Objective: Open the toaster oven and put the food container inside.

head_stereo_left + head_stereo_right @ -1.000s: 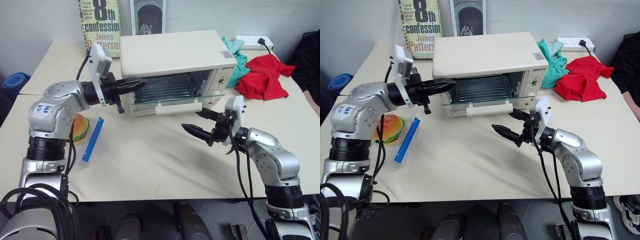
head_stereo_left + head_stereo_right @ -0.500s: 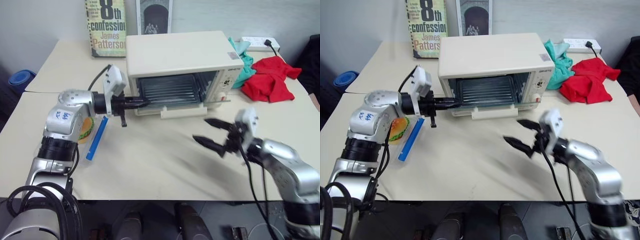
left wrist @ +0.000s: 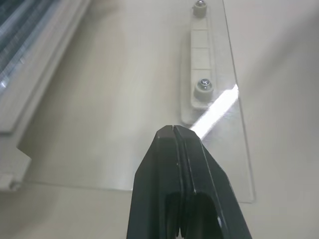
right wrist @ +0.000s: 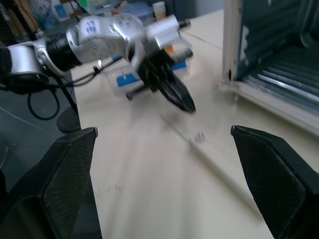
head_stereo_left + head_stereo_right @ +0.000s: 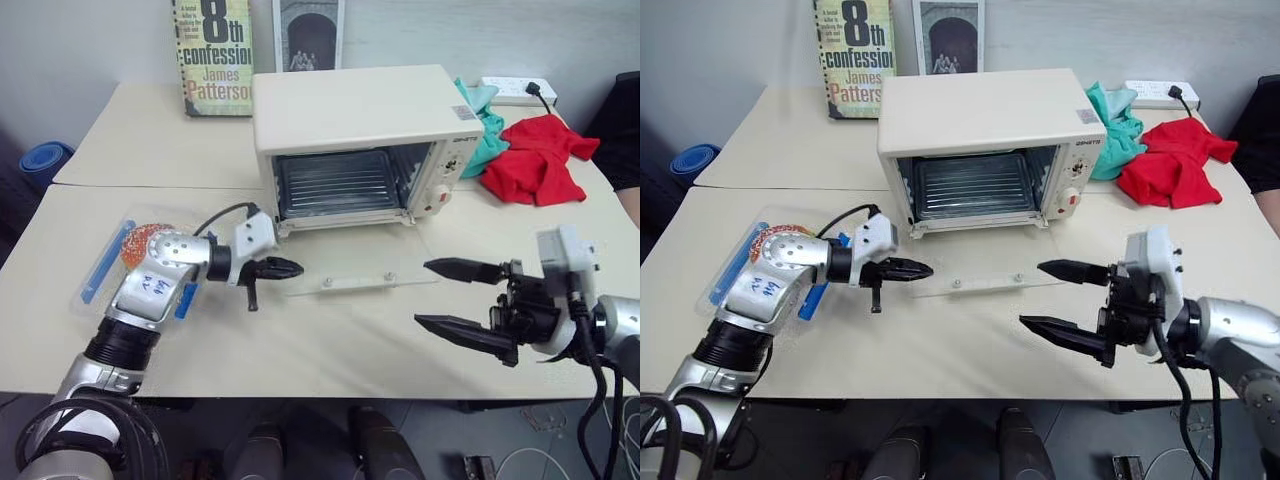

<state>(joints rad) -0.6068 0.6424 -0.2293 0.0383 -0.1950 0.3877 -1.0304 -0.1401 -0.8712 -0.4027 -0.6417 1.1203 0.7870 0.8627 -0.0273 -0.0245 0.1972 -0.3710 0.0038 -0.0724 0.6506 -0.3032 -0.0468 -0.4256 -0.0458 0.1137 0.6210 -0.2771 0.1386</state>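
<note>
Both grippers free: left gripper (image 3: 173,130) pinched shut over oven door (image 3: 124,99); right gripper (image 5: 1055,297) wide.

You had a cream-white boxy toaster oven (image 5: 990,115) with a clear glass door (image 5: 985,273), a clear plastic food container (image 5: 105,268) with blue clips, a crumpled red cloth (image 5: 1170,165), a teal cloth (image 5: 1118,125), a beige tabletop (image 5: 940,340) and black gripper fingers (image 5: 1065,335).
</note>
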